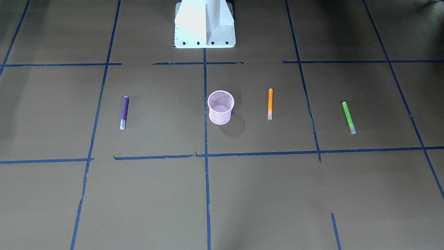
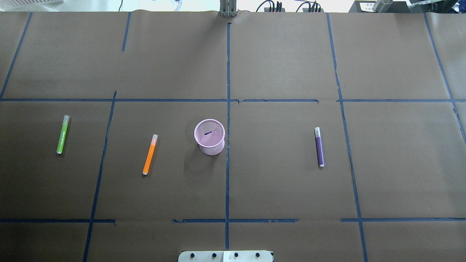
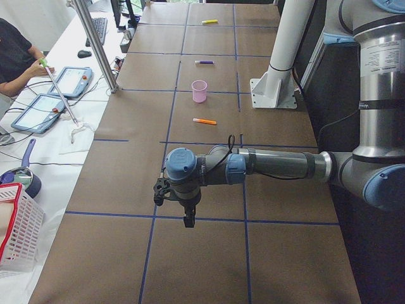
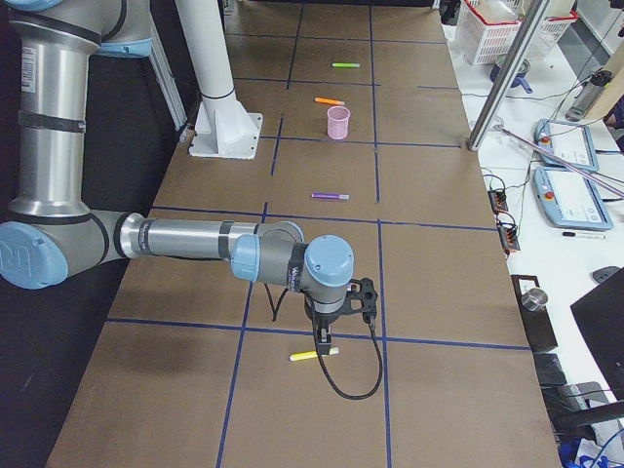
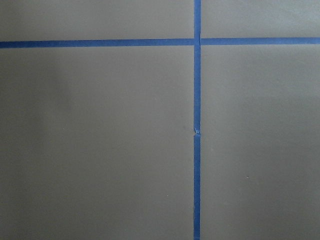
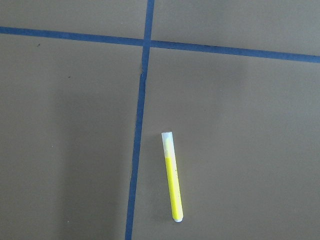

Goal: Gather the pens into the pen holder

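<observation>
Separately: purple pen [image 2: 319, 147], orange pen [image 2: 149, 154], green pen [image 2: 62, 134], upright pen holder [image 2: 212, 147].

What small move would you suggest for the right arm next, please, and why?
Probably lower the right gripper straight down toward the slim yellow pen with the pale translucent cap. That pen lies flat almost directly beneath the gripper and shows in the right wrist view. It is the pen farthest from the small pink wire-mesh pen holder.
</observation>
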Tool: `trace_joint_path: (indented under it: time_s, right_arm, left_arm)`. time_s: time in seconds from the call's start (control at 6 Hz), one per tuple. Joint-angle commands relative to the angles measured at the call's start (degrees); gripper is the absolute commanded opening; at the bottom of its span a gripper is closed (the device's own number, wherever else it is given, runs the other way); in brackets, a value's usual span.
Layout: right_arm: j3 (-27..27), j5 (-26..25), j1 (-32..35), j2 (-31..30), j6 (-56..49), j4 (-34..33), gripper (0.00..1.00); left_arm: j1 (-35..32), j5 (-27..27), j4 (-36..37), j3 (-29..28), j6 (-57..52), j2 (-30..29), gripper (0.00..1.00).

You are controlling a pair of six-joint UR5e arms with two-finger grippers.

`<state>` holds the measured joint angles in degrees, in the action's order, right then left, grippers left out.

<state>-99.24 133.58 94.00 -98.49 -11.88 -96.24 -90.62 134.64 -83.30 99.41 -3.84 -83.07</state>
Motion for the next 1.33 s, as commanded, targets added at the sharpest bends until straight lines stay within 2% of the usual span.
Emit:
trace_joint_path:
  time_s: [0.0,0.83,1.17]
  right_arm:
    - [-0.16,0.01,-0.48,-0.56,-0.25,0.09,1.00]
    - [-0.25,0.36,-1.27,-0.48,0.28,0.09,1.00]
    - [-0.34,0.28,-2.42,-0.48,0.10,0.18,1.00]
  left_arm:
    - [0.00,0.19,-0.02,0.25,0.06,0.01,1.00]
    - [0.00,0.36,-0.19,-0.10,0.41,-0.08,1.00]
    - [0.27,6.56,-0.19,-0.53,0.24,-0.08,1.00]
